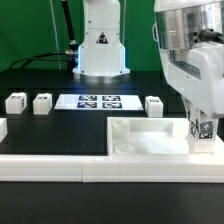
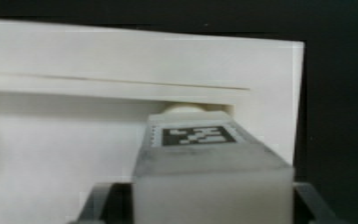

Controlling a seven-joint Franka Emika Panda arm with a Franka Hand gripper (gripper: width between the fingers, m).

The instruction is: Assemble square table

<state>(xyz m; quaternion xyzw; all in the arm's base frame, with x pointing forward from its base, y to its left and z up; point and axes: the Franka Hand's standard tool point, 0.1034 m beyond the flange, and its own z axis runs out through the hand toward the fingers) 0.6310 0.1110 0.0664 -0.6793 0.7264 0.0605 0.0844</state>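
The square table's top (image 1: 150,140) is a large white rimmed slab lying flat near the front of the table, toward the exterior view's right. My gripper (image 1: 203,130) hangs over the slab's right corner, shut on a white tagged leg block (image 1: 204,127). In the wrist view that leg block (image 2: 202,150) fills the gap between the two dark fingers (image 2: 108,202), its tag facing the camera, and its end points at the slab (image 2: 123,70). Whether the leg touches the slab I cannot tell. Three more leg blocks stand apart on the black table: two at the left (image 1: 15,101) (image 1: 42,103) and one behind the slab (image 1: 154,105).
The marker board (image 1: 98,100) lies flat in front of the robot base (image 1: 100,55). A long low white border wall (image 1: 60,165) runs along the front edge, right against the slab. A small white piece (image 1: 2,128) shows at the exterior view's far left.
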